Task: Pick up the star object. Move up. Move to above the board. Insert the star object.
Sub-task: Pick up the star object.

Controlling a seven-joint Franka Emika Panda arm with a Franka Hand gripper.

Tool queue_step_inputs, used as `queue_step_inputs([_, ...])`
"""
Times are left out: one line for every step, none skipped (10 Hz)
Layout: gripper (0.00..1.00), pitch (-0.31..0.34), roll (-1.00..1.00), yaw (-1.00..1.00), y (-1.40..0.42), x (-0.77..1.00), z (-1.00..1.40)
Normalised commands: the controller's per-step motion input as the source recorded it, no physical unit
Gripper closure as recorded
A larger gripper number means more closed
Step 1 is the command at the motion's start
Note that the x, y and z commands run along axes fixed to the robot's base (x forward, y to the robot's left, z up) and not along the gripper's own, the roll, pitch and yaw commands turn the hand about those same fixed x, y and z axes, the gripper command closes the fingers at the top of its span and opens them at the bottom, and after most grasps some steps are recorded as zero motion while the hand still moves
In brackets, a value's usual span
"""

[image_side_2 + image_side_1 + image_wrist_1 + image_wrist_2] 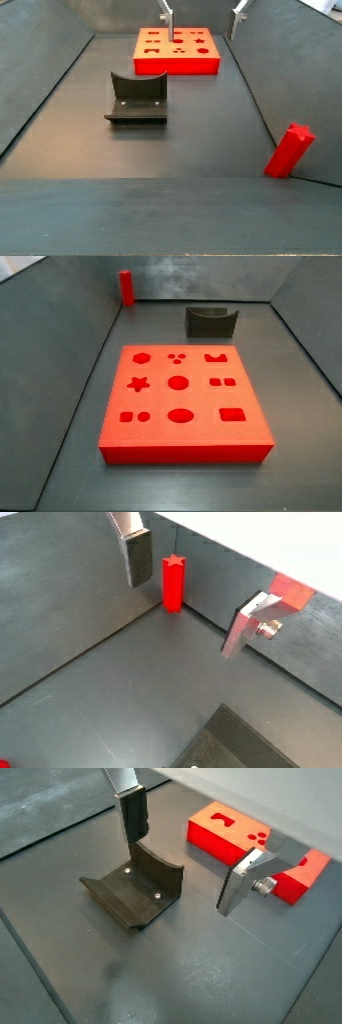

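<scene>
The star object [174, 582] is a slim red peg with a star-shaped top. It stands upright in a corner of the grey walled floor, and also shows in both side views [126, 286] [289, 150]. The board [181, 401] is a thick red slab with shaped cut-outs lying flat; it also shows in a side view [177, 50] and a wrist view [221, 833]. My gripper [190, 597] is open and empty, well above the floor and apart from the peg. In a side view its fingertips [167, 14] show at the far end, above the board.
The fixture [134, 893], a dark L-shaped bracket on a base plate, stands on the floor between the peg's end and the board; it shows in both side views [210, 321] [136, 98]. Grey sloping walls [80, 346] enclose the floor.
</scene>
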Motion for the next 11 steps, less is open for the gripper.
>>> queue_step_inputs([0.0,-0.206,-0.05,0.0,0.55,-0.74,-0.13])
queue_step_inputs([0.0,-0.216,0.01,0.01,0.58,-0.9,-0.26])
queue_step_inputs([0.0,-0.156,0.0,0.04,0.71,-0.94,-0.48])
queue_step_inputs([0.0,-0.087,-0.04,0.07,0.79,-0.99,-0.59])
queue_step_inputs([0.0,-0.134,-0.05,0.02,0.74,-1.0,-0.69])
queue_step_inputs([0.0,-0.141,-0.04,0.0,0.67,-1.0,-0.63])
queue_step_inputs([0.0,-0.133,-0.02,0.0,0.58,-1.0,-0.53])
queue_step_inputs([0.0,-0.091,-0.06,-0.09,0.48,-1.0,-0.29])
queue_step_inputs([0.0,-0.116,-0.19,-0.09,0.39,-0.92,0.02])
queue_step_inputs([0.0,-0.019,0.0,0.0,0.0,-0.01,-0.01])
queue_step_inputs([0.0,-0.123,-0.05,0.05,0.21,0.0,-0.31])
